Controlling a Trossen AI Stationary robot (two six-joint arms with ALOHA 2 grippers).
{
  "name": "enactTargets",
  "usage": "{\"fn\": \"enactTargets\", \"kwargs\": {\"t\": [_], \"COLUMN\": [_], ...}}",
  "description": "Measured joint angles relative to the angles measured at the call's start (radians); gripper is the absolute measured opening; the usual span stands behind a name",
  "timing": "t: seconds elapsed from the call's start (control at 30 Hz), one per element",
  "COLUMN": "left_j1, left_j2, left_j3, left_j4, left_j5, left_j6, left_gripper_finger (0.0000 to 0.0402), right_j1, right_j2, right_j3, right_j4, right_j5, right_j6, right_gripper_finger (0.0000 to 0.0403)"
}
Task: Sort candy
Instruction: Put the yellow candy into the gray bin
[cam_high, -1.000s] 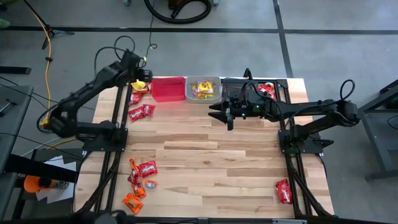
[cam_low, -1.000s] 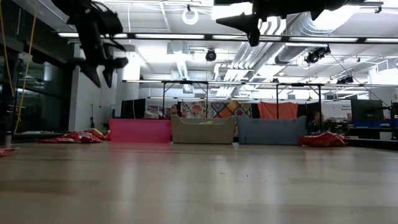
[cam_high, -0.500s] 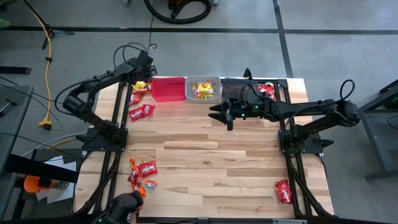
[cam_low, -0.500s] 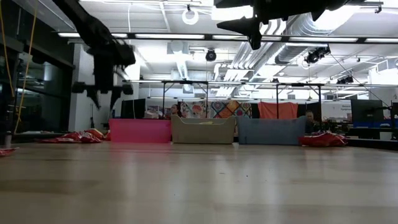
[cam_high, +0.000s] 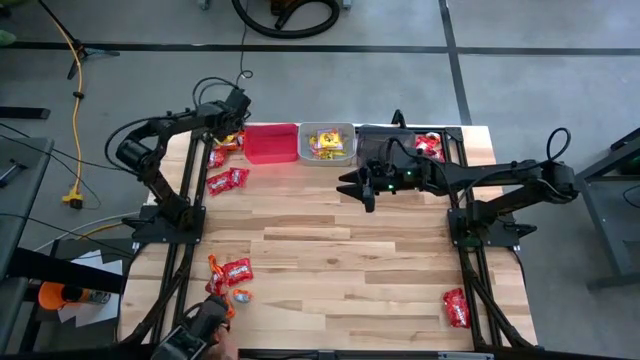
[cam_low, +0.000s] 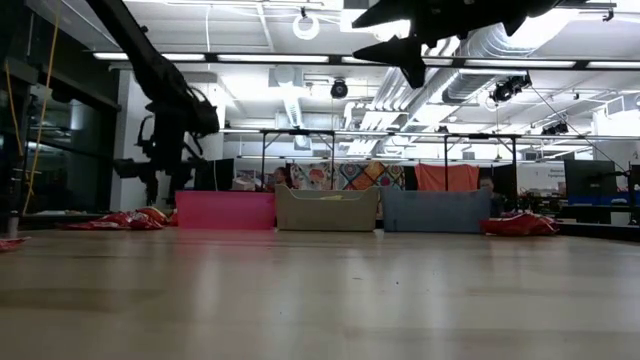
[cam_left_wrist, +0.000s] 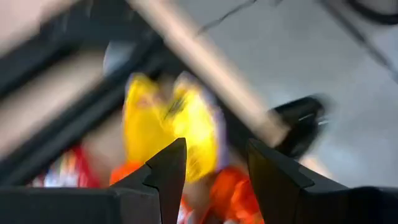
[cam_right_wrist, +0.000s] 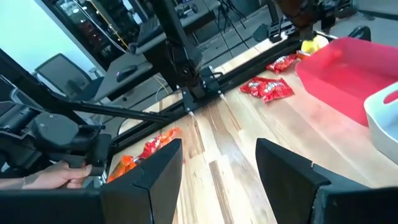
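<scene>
A pale wooden plank bench (cam_high: 330, 240) is seen from above, framed by dark rails along its left and right sides. Three small bins are set side by side along its far edge: a red bin (cam_high: 270, 143), a clear grey bin (cam_high: 328, 142) holding yellow candies, and a dark bin (cam_high: 378, 138). Red, yellow and orange candy packets (cam_high: 225, 140) are heaped at the far left corner, just beside the red bin, and two red packets (cam_high: 227, 180) lie a little nearer. More red and orange packets (cam_high: 228, 275) are scattered near the front left edge. A single red packet (cam_high: 456, 308) lies near the front right corner, and further red packets (cam_high: 430, 147) are seen right of the dark bin.
</scene>
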Motion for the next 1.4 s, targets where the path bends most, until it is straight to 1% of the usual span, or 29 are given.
{"fn": "enactTargets", "kwargs": {"t": [0.07, 0.13, 0.3, 0.4, 0.63, 0.8, 1.03, 1.1, 1.13, 1.23, 1.27, 1.3, 1.4], "left_j1": [0.001, -0.002, 0.005, 0.006, -0.008, -0.012, -0.011, -0.011, -0.011, -0.012, -0.012, -0.012, -0.012], "left_j2": [0.028, 0.038, 0.042, 0.047, 0.133, 0.196, 0.21, 0.21, 0.21, 0.21, 0.21, 0.208, 0.191], "left_j3": [0.011, 0.032, 0.035, 0.036, 0.097, 0.149, 0.162, 0.162, 0.162, 0.162, 0.162, 0.162, 0.161], "left_j4": [-0.03, -0.025, -0.024, -0.024, -0.122, -0.188, -0.203, -0.205, -0.206, -0.21, -0.209, -0.209, -0.198], "left_j5": [-0.004, -0.04, -0.081, -0.106, -0.121, -0.131, -0.12, -0.115, -0.113, -0.1, -0.097, -0.093, -0.065], "left_j6": [-0.009, -0.036, -0.116, -0.13, -0.111, -0.127, -0.141, -0.134, -0.128, -0.111, -0.111, -0.111, -0.104], "left_gripper_finger": [0.0154, 0.0154, 0.0154, 0.0154, 0.0154, 0.0154, 0.0151, 0.0133, 0.0117, 0.0042, 0.0022, 0.0013, 0.0011], "right_j1": [0.0, 0.0, 0.0, 0.0, 0.0, 0.0, 0.0, 0.0, 0.0, 0.0, 0.0, 0.0, 0.0], "right_j2": [0.0, 0.0, 0.0, 0.0, 0.0, 0.0, 0.0, 0.0, 0.0, 0.0, 0.0, 0.0, 0.0], "right_j3": [0.0, 0.0, 0.0, 0.0, 0.0, 0.0, 0.0, 0.0, 0.0, 0.0, 0.0, 0.0, 0.0], "right_j4": [-0.016, -0.029, -0.043, -0.049, -0.073, -0.086, -0.086, -0.086, -0.086, -0.086, -0.086, -0.086, -0.086], "right_j5": [0.0, -0.001, -0.001, -0.001, -0.002, -0.002, -0.002, -0.002, -0.002, -0.002, -0.002, -0.002, -0.002], "right_j6": [0.0, 0.0, -0.006, -0.008, -0.008, -0.008, -0.008, -0.008, -0.008, -0.008, -0.008, -0.008, -0.008], "right_gripper_finger": [0.0199, 0.0199, 0.0199, 0.0199, 0.0199, 0.0199, 0.0199, 0.0199, 0.0199, 0.0199, 0.0199, 0.0199, 0.0199]}}
